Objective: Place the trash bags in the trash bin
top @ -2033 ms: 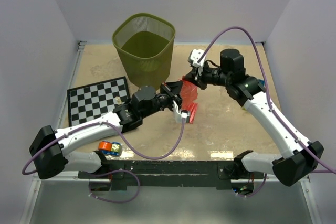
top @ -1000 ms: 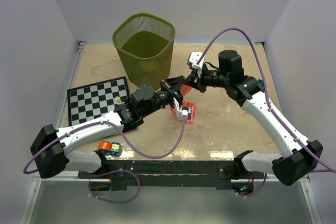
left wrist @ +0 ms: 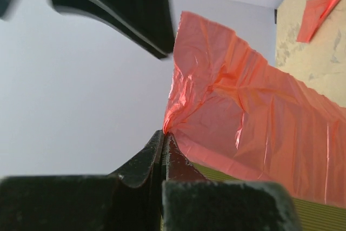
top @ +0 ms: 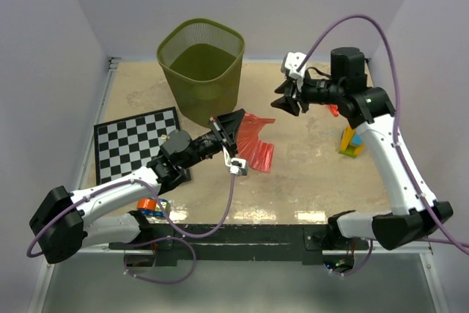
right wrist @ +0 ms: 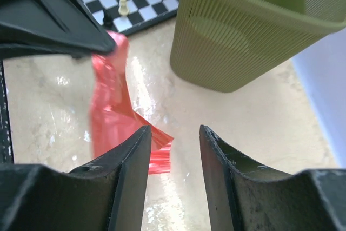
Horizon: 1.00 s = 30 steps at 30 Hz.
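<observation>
Trash bag [left wrist: 254, 128] cut off at right edge

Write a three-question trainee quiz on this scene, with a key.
1. True or false: the right gripper is clamped on the trash bag.
2. What holds the bag? A) the left gripper B) the right gripper C) nothing; it lies loose
3. Short answer: is any of the bag inside the trash bin?
Key: 1. False; its jaws stand open, clear of the bag. 2. A; it is shut on the bag's edge. 3. No; the bag is beside the bin, outside it.
</observation>
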Tool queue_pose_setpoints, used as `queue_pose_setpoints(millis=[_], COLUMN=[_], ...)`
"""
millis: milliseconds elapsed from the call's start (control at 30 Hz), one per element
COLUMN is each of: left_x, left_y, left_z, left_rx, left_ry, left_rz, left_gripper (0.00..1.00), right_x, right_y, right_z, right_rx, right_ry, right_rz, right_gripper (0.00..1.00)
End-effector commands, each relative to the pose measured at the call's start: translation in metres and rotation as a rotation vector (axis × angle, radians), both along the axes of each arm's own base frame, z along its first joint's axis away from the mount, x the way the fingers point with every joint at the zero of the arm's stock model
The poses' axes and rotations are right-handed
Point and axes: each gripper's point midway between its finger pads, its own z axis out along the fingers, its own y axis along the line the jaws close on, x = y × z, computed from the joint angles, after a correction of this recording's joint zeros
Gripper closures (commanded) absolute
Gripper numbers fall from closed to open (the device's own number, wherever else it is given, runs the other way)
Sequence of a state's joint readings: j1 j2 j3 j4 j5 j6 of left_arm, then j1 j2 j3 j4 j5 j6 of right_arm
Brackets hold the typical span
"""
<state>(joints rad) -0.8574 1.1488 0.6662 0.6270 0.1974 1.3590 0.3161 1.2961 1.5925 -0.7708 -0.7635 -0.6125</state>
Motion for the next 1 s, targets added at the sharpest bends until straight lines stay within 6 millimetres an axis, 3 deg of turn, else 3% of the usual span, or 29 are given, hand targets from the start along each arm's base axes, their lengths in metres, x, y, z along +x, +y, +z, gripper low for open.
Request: queue_pose_setpoints(millis=[0,133,367,833,967], left_x=[-0.015,-0.009,-0.006,-0.007,-0.005], left_y=[0.003,0.006,0.004,0.0,-0.003], left_z=[0.039,0.039,0.041,0.046,0.045], left_rx=[-0.091,-0.091,-0.105,-0.114,-0.115], left_ry=[-0.12,-0.123,-0.138,-0.148,-0.143], left_rz=[-0.055,-0.022,-0.018,-0.038,-0.039], left_gripper=[1.0,1.0,1.0,1.0,1.0], right_x=[0.017,-0.009,-0.041,-0.033,-0.034], right_y=[0.013,0.022,0.037,0.058,0.061], right_z=[-0.026,-0.034,-0.038,-0.014,-0.016], right_rx=[0.005,-0.02,0.017,0.132,0.155], right_ry=[0.012,0.052,0.139,0.177,0.206], right_rz=[0.062,0.257,0.381,0.38,0.389], right_gripper=[0.56,0.5,0.44,0.48,0.48])
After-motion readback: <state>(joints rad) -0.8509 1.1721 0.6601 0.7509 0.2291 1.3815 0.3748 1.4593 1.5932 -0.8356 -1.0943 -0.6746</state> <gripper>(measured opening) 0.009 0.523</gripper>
